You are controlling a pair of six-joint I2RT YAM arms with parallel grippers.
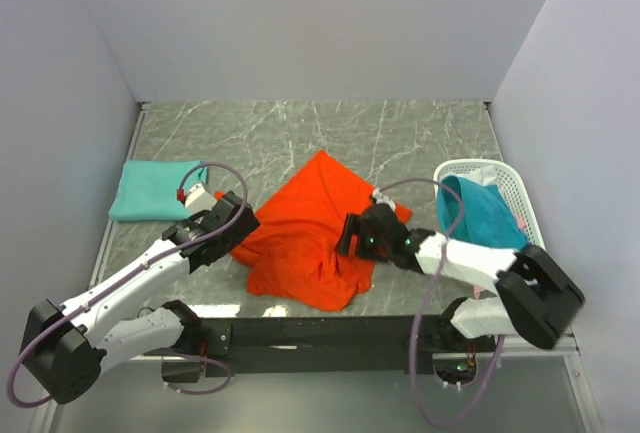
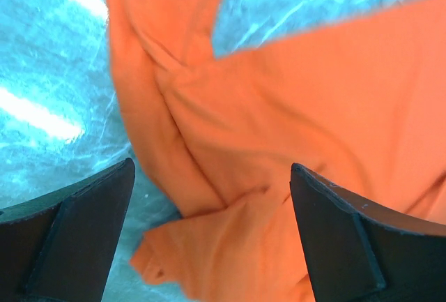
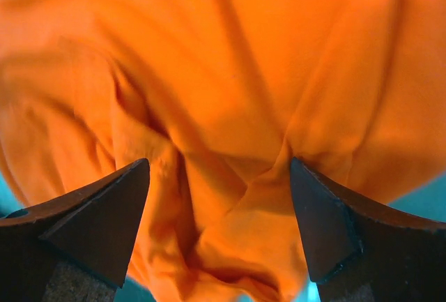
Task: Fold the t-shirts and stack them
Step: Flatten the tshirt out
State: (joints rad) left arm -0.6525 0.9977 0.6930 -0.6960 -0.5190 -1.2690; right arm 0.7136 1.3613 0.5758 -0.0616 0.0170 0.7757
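The orange-red t-shirt [image 1: 305, 228] is lying in a rumpled heap in the middle of the marble table [image 1: 400, 138]. It isn't flat at all: one corner points toward the back wall, and the near side is bunched into thick folds and creases. From the left wrist view you can see a flap of it doubled over itself, with bare tabletop showing beside it.

The left gripper [image 1: 243, 225] sits at the shirt's left edge with its jaws spread wide and nothing in them. The right gripper [image 3: 219, 166] is right over the wrinkled near-right part of the shirt, also gaping open, with cloth below its fingers but not pinched.

Over on the left, well apart from the orange one, is a teal shirt [image 1: 155, 190] folded into a neat rectangle. Another teal shirt [image 1: 485, 215] is slumped in the white basket [image 1: 512, 181] on the right.
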